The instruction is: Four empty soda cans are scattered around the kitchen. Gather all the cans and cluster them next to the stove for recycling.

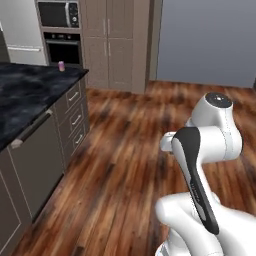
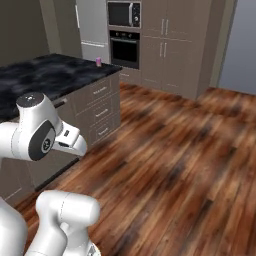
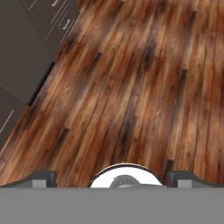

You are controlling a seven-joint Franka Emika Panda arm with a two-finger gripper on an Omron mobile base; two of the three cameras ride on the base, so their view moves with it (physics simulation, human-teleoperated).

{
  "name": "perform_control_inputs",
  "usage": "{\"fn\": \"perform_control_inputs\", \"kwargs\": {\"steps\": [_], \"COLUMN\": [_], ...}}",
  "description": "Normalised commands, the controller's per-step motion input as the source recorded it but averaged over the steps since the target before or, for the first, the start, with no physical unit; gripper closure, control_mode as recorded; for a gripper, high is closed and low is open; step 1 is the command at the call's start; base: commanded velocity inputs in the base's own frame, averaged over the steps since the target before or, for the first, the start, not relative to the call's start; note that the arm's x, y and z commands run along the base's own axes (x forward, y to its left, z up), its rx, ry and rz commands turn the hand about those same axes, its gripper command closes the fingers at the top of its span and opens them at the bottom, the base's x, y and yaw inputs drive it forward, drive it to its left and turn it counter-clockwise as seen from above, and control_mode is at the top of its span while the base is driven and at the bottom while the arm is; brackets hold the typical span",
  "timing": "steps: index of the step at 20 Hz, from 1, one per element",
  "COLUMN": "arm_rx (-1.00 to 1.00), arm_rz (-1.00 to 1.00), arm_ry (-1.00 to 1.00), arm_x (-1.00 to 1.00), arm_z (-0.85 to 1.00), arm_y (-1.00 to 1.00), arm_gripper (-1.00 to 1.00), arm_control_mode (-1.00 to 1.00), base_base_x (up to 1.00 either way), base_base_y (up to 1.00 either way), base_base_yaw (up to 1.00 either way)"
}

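Progress looks near zero: my gripper point(image 3: 112, 177) hangs over bare floor point(image 3: 131, 87), jaws wide, holding nothing; one can point(image 1: 61, 66) waits on the counter point(image 1: 30, 90) corner.

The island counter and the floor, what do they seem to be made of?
The counter top looks like polished dark stone, perhaps granite: black with cloudy grey mottling. The floor looks like varnished wood planks: reddish-brown boards with dark grain streaks and a faint sheen. Both are rendered, so this is only how they look.
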Motion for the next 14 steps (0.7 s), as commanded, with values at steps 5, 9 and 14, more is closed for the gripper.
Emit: {"fn": "perform_control_inputs", "kwargs": {"steps": [5,9,14], "arm_rx": [0.0,0.0,0.0], "arm_rz": [0.0,0.0,0.0], "arm_ry": [0.0,0.0,0.0], "arm_x": [0.0,0.0,0.0], "arm_z": [0.0,0.0,0.0], "arm_y": [0.0,0.0,0.0], "arm_gripper": [-1.0,-1.0,-1.0], "arm_control_mode": [1.0,1.0,1.0], "base_base_x": [1.0,1.0,1.0], "base_base_y": [-0.18,-0.14,-0.06], "base_base_yaw": [0.19,0.19,0.21]}}
